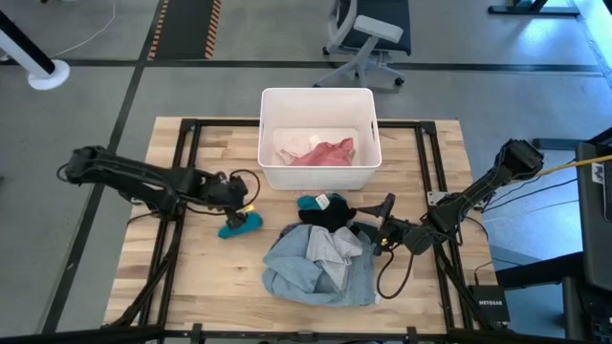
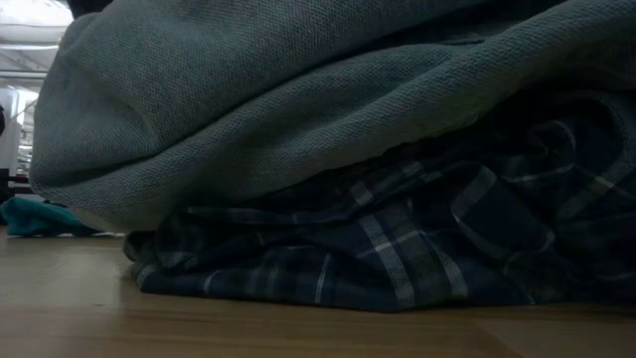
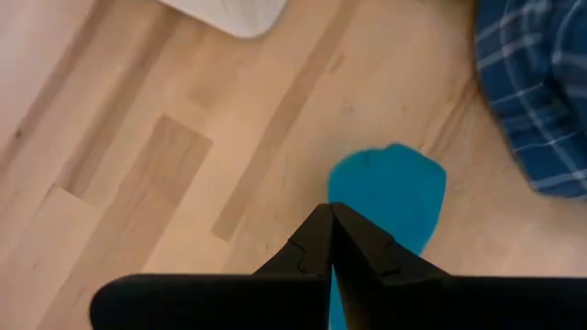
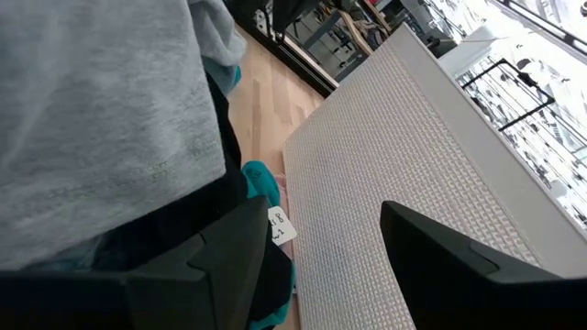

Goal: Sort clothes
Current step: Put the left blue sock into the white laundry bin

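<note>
Teal fabric piece [image 1: 239, 225]: left of centre, on table below left end effector [image 1: 247, 207].
Right end effector [image 1: 383, 214]: fingers apart, beside grey-blue shirt [image 1: 311, 263].
Pink garment [image 1: 320, 152]: inside white plastic bin [image 1: 316, 96], upper centre.

Bare table [image 1: 182, 277] lies open across the lower left and along the right edge of the high view. The white bin [image 1: 316, 172] blocks the upper centre, and the clothes heap [image 1: 320, 263] fills the lower centre, with only narrow gaps between them.
</note>
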